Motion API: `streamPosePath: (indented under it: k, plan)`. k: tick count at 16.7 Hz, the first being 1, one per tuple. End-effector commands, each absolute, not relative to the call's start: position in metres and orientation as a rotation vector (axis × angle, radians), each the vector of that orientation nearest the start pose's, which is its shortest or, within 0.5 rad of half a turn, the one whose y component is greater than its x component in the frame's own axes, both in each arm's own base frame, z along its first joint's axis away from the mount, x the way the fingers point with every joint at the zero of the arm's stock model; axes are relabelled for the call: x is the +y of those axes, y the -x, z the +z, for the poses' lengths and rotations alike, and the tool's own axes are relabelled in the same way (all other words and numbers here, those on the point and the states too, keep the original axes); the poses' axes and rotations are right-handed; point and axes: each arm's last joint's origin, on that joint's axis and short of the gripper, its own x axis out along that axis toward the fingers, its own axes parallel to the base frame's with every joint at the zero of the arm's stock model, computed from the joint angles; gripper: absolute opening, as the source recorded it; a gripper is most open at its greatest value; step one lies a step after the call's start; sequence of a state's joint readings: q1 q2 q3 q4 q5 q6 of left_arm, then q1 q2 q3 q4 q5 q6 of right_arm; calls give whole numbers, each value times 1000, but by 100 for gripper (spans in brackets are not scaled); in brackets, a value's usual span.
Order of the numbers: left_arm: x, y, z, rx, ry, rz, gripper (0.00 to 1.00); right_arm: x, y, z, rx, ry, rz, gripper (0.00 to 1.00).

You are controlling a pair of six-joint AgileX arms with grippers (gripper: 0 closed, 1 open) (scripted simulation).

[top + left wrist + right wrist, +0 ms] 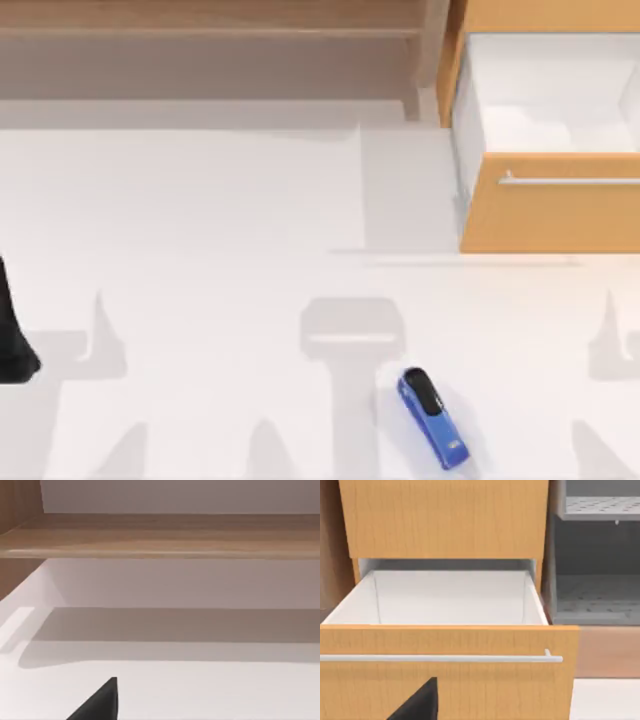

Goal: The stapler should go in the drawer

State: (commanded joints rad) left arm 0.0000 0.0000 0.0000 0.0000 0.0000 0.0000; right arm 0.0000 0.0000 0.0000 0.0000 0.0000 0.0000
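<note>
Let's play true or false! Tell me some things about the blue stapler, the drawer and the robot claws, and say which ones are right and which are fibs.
1. The stapler lies on the table. True.
2. The drawer is shut tight. False: it is pulled open, and its white inside shows.
3. The stapler is already inside the drawer. False: it lies on the table in front of the drawer, well apart from it.
4. The drawer has a thin silver bar handle on its front. True.
5. A claw is holding the stapler. False: nothing touches the stapler; the left arm sits at the table's left edge.
6. A long wooden shelf runs along the back, left of the drawer. True.
</note>
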Motion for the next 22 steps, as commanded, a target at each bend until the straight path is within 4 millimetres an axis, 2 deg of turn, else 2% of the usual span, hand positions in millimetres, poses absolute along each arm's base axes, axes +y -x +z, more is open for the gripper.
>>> streamPosePath:
  k: [3,6,9,12,15,17,20,22]
  plan:
    - [-1,-106,160,0,0,0,100,-1,-106,162,9,-3,6,100]
    - [-1,-106,160,0,0,0,100,6,-107,176,89,-26,63,100]
    - [-1,-106,160,0,0,0,100,18,-116,197,258,-52,155,100]
    - [-1,-106,160,0,0,0,100,39,-136,217,501,-55,249,100]
    - [-1,-106,160,0,0,0,100,73,-167,226,781,-17,321,100]
    - [-1,-106,160,0,0,0,100,102,-189,223,968,31,351,100]
    - [-1,-106,160,0,0,0,100,150,-214,206,1219,127,366,100]
    - [-1,-106,160,0,0,0,100,180,-224,190,1351,198,364,100]
